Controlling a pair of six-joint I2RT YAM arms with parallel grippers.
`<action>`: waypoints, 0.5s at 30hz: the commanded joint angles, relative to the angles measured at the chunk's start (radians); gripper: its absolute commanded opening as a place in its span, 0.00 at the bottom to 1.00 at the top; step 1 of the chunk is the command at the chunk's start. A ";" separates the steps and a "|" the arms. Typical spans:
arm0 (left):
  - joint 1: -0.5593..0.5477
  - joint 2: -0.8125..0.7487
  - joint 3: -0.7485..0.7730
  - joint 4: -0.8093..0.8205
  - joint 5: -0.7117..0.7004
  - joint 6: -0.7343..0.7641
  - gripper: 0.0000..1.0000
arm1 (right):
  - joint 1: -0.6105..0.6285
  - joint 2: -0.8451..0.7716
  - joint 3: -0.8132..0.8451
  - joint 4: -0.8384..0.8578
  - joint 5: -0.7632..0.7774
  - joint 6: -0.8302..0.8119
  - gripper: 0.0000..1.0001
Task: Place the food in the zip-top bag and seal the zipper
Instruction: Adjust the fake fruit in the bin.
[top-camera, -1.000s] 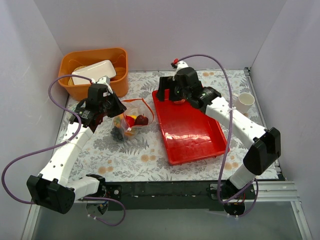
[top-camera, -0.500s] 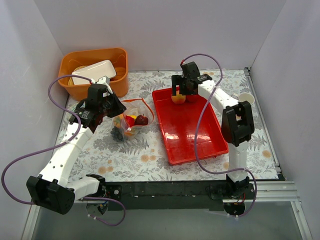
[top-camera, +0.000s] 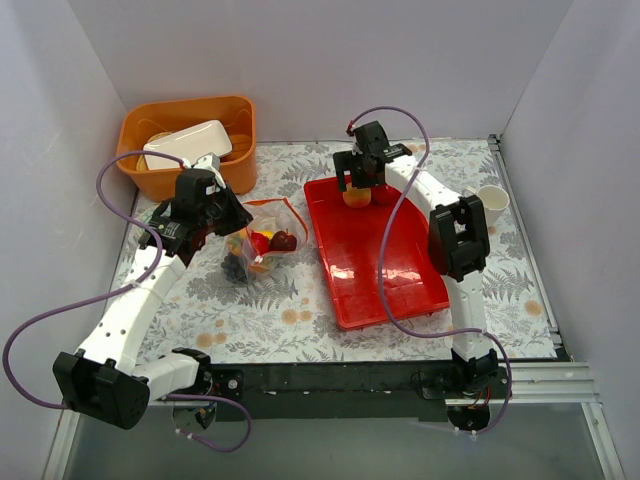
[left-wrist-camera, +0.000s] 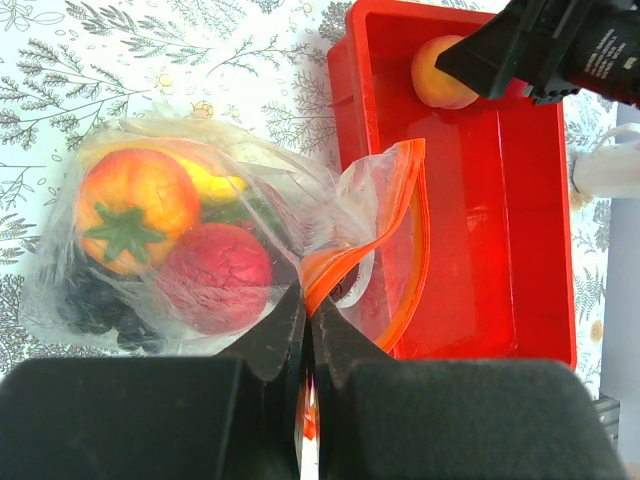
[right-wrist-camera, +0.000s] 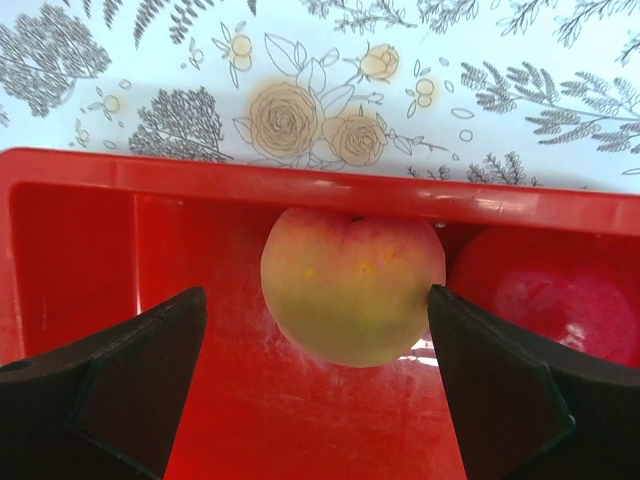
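Pinching the zipper (left-wrist-camera: 415, 225) between its shut fingers, my left gripper (left-wrist-camera: 306, 300) holds up one edge of the zip-top bag (left-wrist-camera: 200, 140). The orange-red strip curls away from my fingertips in a loop, so the mouth gapes just beyond them, toward the red tray (left-wrist-camera: 520, 200). The rest of the bag lies ahead of this gripper and to one side. It holds the orange fruit with a green leafy top, a dark red ball (left-wrist-camera: 215, 280), the yellow piece (left-wrist-camera: 215, 185) and the grape bunch (left-wrist-camera: 95, 310), all pressed together against the plastic. From above, the left gripper (top-camera: 225, 215) sits just beside the bag (top-camera: 262, 240), between it and the orange bin (top-camera: 190, 125).

My right gripper (right-wrist-camera: 315, 330) is spread wide, with nothing in its grasp. It hangs over the far end of the tray (right-wrist-camera: 200, 175), tips down toward the floor. The peach-orange ball (right-wrist-camera: 352, 285) lies between my two fingers and slightly beyond their tips, against the tray's far wall. One pad (right-wrist-camera: 480, 370) stands just beside the ball, the other (right-wrist-camera: 140, 370) apart from it; I cannot tell whether either touches. A red ball (right-wrist-camera: 545, 290) rests next to the peach-orange one, beyond the nearer pad. In the overhead view the right gripper (top-camera: 358, 185) is directly above the peach-orange ball (top-camera: 356, 197), well apart from the bag.
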 joint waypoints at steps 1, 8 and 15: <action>0.002 -0.034 -0.014 0.019 -0.005 0.006 0.00 | 0.001 -0.021 -0.052 0.008 -0.002 -0.018 0.98; 0.002 -0.029 -0.014 0.023 0.001 0.006 0.00 | 0.001 -0.041 -0.116 0.011 -0.028 -0.018 0.98; 0.003 -0.037 -0.023 0.022 -0.004 0.003 0.00 | 0.004 -0.105 -0.227 0.060 -0.092 -0.021 0.88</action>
